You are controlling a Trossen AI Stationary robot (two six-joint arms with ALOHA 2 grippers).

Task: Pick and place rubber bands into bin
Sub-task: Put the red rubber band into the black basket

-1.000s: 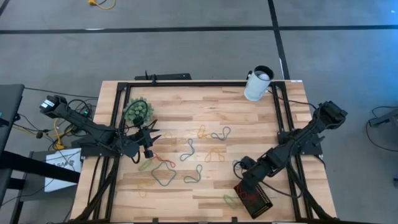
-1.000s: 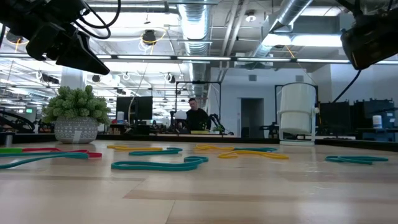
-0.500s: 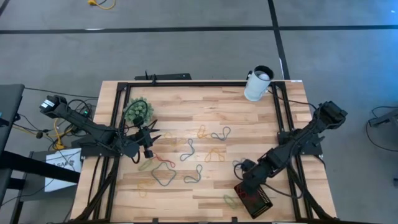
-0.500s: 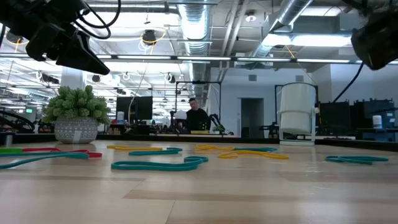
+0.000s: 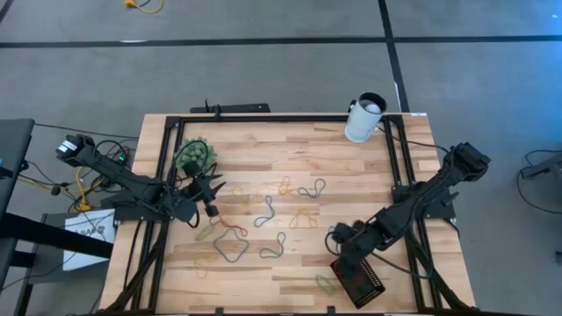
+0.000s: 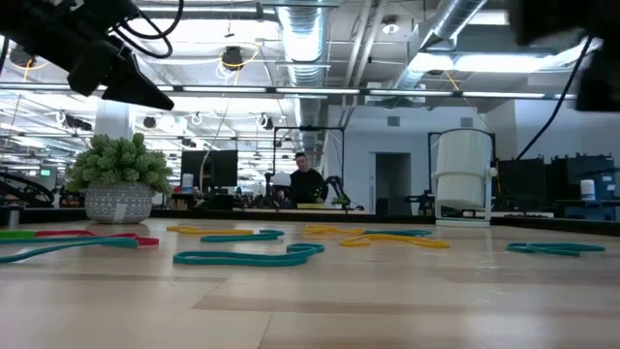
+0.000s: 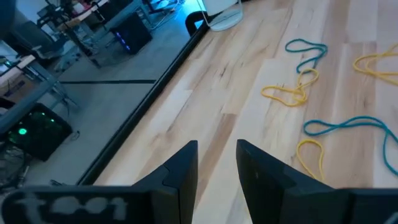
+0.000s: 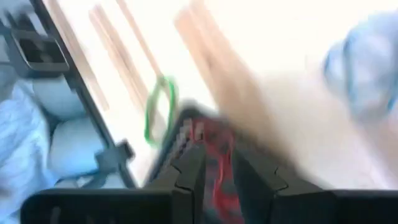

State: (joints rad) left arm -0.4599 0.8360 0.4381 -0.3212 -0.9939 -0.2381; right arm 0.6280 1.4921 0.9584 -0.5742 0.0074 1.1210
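Observation:
Several rubber bands lie flat on the wooden table (image 5: 290,149): blue ones (image 5: 312,188) (image 7: 345,126), yellow ones (image 5: 303,218) (image 7: 292,93), a red one (image 5: 230,230) and a green one (image 5: 325,283) (image 8: 158,115) beside the bin. The bin (image 5: 362,283) is a small black tray at the near right, and a red band (image 8: 221,168) lies in it. My right gripper (image 5: 344,253) (image 8: 219,152) hovers open over the bin's left end with nothing between its fingers. My left gripper (image 5: 211,197) (image 7: 216,144) hangs open above the table's left part, near the plant.
A small potted plant (image 5: 193,156) (image 6: 118,179) stands at the far left and a white cup (image 5: 363,118) (image 6: 463,176) at the far right corner. A black frame (image 5: 167,175) runs along the table's edges. A person (image 6: 305,179) sits far behind the table.
My right gripper has risen above the bin and rolled about its wrist; in the low view it has gone up toward the picture's top edge. My left gripper has stayed in place and turned a little at the wrist. The bands on the table have not moved.

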